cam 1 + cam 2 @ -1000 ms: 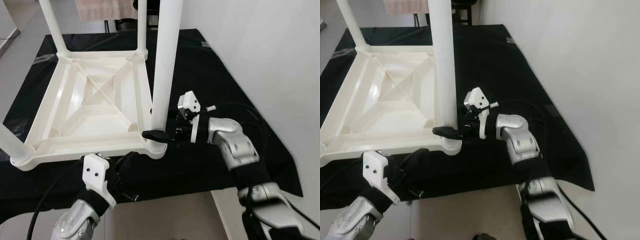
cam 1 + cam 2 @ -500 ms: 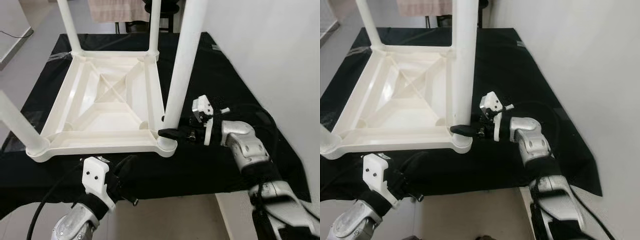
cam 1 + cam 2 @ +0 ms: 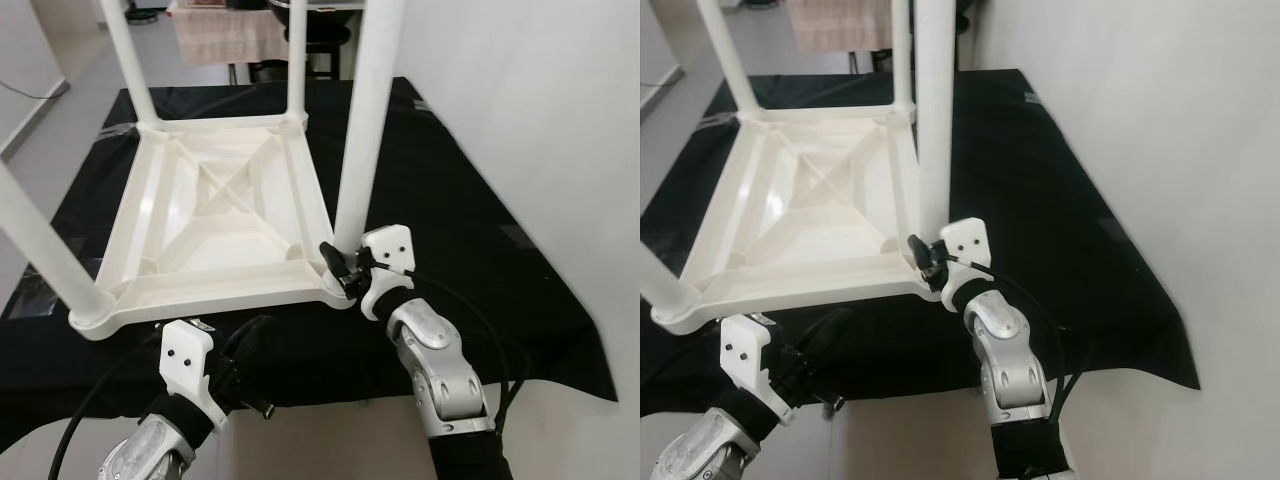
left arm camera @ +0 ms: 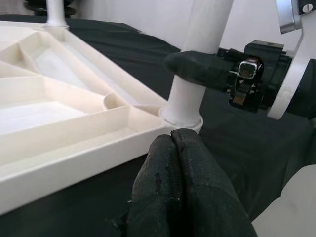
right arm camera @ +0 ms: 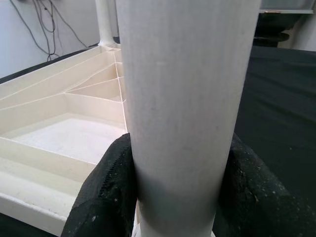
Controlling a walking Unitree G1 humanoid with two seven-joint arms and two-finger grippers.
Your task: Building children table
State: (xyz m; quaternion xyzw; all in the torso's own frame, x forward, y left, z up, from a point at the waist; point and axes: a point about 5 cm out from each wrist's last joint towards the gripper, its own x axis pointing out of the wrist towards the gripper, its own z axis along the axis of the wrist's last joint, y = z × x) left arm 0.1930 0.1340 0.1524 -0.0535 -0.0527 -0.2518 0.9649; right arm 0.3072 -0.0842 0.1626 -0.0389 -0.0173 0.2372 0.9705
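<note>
The white children's table [image 3: 215, 215] lies upside down on a black sheet [image 3: 470, 230], legs up. The right gripper [image 3: 336, 262] clamps its fingers around the near right leg [image 3: 362, 130] at its base. The left gripper [image 4: 180, 187], fingers pressed together empty, hovers by that corner, with the table's pale edge [image 3: 530, 110] close alongside.

A black cloth [image 3: 470, 200] covers the raised surface before me, a white wall [image 3: 540, 90] stands at my right, and a towel [image 3: 225, 35] hangs beyond.

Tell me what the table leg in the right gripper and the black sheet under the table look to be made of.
Table leg: likely moulded plastic, matte off-white, with a faint lengthwise grain; the right gripper is clamped around its base. Black sheet: probably thin plastic film or coated cloth, since it shows soft sheen and creases.
</note>
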